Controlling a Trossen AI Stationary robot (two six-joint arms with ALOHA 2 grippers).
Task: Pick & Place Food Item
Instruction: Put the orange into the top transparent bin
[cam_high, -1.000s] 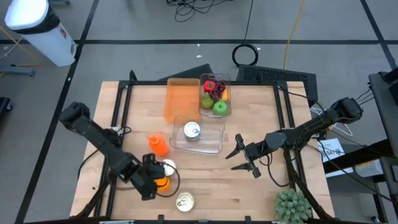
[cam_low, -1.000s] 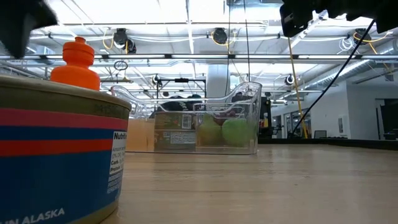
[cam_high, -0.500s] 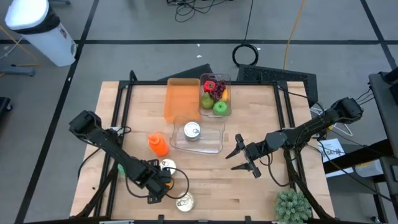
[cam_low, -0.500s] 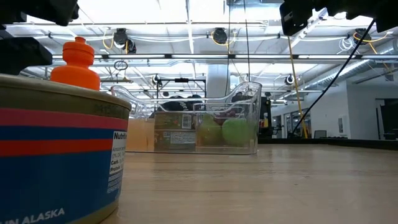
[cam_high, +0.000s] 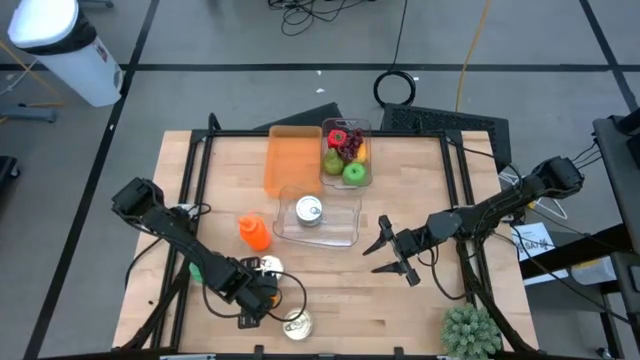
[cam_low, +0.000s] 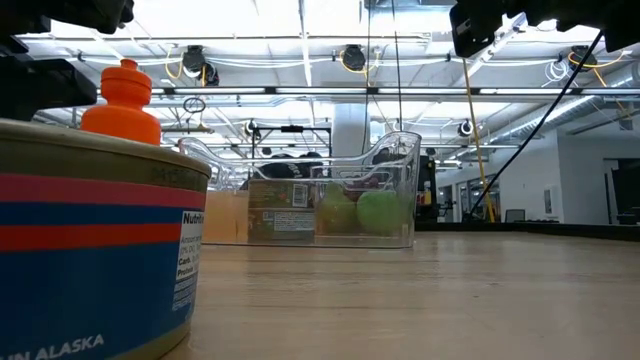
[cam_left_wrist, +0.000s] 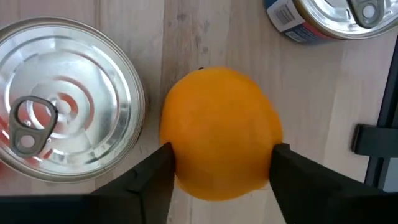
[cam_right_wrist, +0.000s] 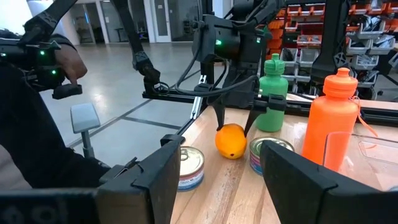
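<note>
The left hand (cam_left_wrist: 219, 163) is down at the near left of the surface (cam_high: 420, 300), its two fingers touching either side of the orange (cam_left_wrist: 219, 132), grasping it. The orange rests on the wood between two tins (cam_left_wrist: 65, 99), nearer than the orange bottle (cam_high: 253, 232). Right of the orange, well apart, the right hand (cam_high: 390, 252) hovers released, fingers spread, beside the clear bin (cam_high: 340, 225).

A wooden table (cam_high: 400, 310) stands on grey floor (cam_high: 200, 90) marked with dark lines. Ceiling lights (cam_low: 350, 57) hang overhead.
</note>
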